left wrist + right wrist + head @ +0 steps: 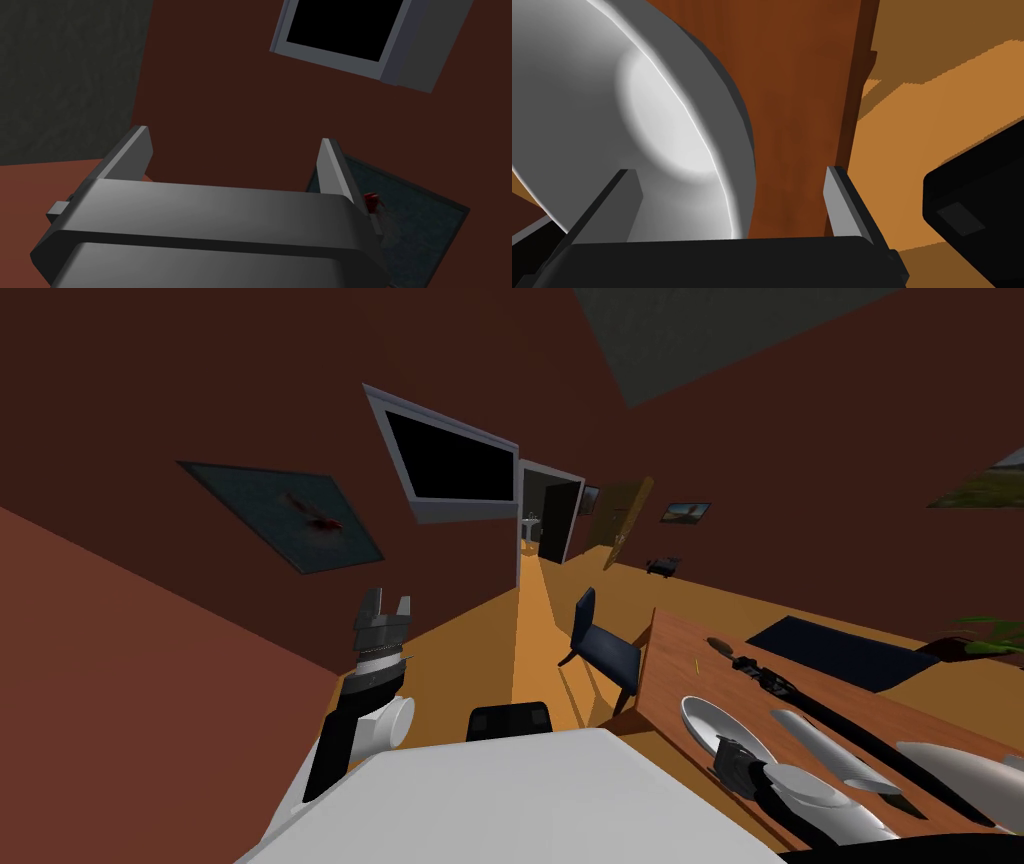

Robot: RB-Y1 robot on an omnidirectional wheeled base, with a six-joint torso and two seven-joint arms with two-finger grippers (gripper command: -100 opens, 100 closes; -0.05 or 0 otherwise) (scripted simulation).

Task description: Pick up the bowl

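A wide, shallow white bowl (pixel 712 720) lies on the brown wooden table (pixel 690 660), close to its near edge. My right gripper (pixel 733 764) is at the bowl's near side. In the right wrist view the bowl (pixel 637 110) looms large and the right gripper (pixel 730 172) is open, straddling the rim: one finger (pixel 623 197) is inside the bowl, the other (pixel 839 197) hangs over the bare table (pixel 802 100) near its edge. My left gripper (pixel 384 610) is raised at my left, away from the table, and its fingers (pixel 137 150) stand open with nothing between them.
A blue chair (pixel 603 645) stands at the table's far corner. Farther along the table lies a long dark object (pixel 768 677), and a dark mat (pixel 840 653) is on the floor beyond it. Orange floor (pixel 912 130) runs beside the table toward a doorway (pixel 553 523).
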